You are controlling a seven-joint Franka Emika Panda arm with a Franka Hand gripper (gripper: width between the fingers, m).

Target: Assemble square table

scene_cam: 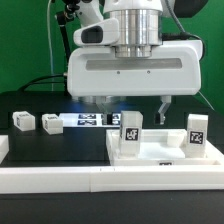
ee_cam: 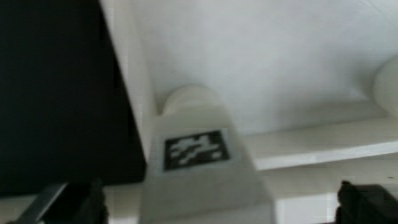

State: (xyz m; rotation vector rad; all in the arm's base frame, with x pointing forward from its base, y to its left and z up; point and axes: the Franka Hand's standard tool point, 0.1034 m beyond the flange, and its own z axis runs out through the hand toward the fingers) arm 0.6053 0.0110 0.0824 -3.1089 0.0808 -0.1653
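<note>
The white square slab [scene_cam: 160,152] lies flat at the exterior view's right; it also shows in the wrist view [ee_cam: 249,60]. Two white tagged legs stand upright on it, one near its left corner [scene_cam: 130,133] and one at the right [scene_cam: 196,134]. My gripper [scene_cam: 132,106] hangs just above the left leg, jaws wide open. In the wrist view that leg [ee_cam: 199,150] lies between my fingertips [ee_cam: 71,205], with gaps on both sides of my gripper [ee_cam: 217,206]. The other leg [ee_cam: 382,85] shows at the edge. Two more leg blocks [scene_cam: 22,121] [scene_cam: 50,123] lie on the black table.
The marker board [scene_cam: 86,120] lies flat behind the slab, under the arm. The long low white barrier rail [scene_cam: 55,178] runs along the front. The black table [scene_cam: 60,145] lies between the loose blocks and the rail.
</note>
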